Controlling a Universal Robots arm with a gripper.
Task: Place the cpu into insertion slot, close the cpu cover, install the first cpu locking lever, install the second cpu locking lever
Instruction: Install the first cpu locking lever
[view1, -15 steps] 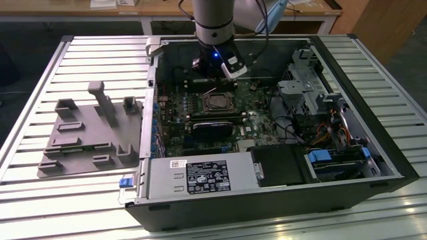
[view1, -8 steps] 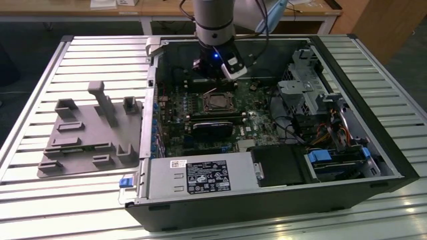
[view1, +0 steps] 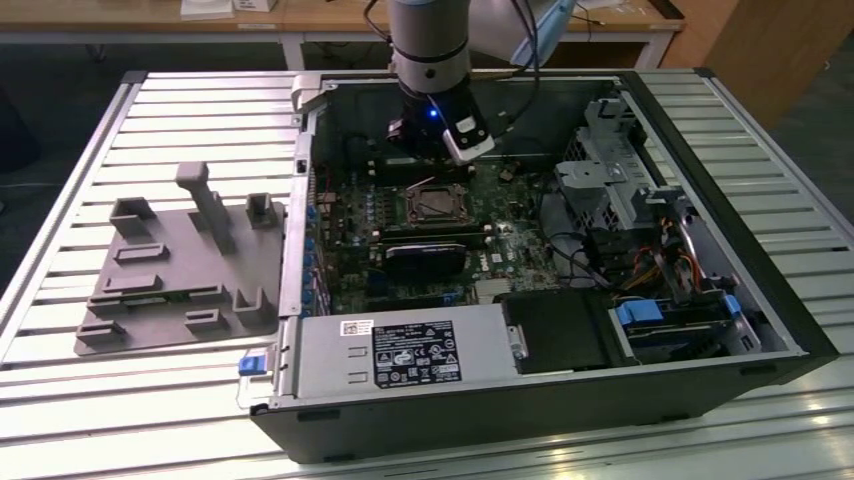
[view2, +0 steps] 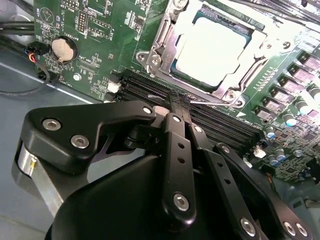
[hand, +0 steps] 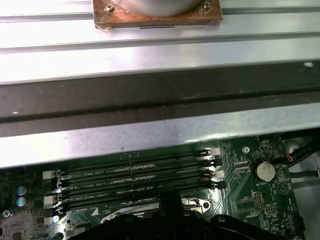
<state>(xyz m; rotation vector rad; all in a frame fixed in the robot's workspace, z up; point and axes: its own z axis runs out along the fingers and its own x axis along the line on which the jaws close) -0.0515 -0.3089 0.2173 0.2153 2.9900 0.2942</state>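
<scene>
In the second wrist view the cpu (view2: 210, 47), with a pale silver top, lies seated in the insertion slot (view2: 159, 50) on the green board. The cpu cover (view2: 260, 47), a silver frame, lies flat over it. My gripper (view2: 178, 102) sits just beside the socket's edge, over the memory slots. Its black fingers (view2: 175, 130) are pressed together on a thin metal locking lever (view2: 212, 102) that runs along that edge. In the exterior view the arm (view1: 430, 80) reaches down into the open computer case, just behind the socket (view1: 434, 203).
Long black memory slots (view2: 225, 127) lie under the fingertips. A coin battery (view2: 63, 47) and cables sit nearby. In the exterior view a black heatsink block (view1: 427, 262), a power supply (view1: 400, 355) and a drive cage (view1: 627, 180) crowd the case. A grey fixture tray (view1: 174, 270) lies on the exterior view's left.
</scene>
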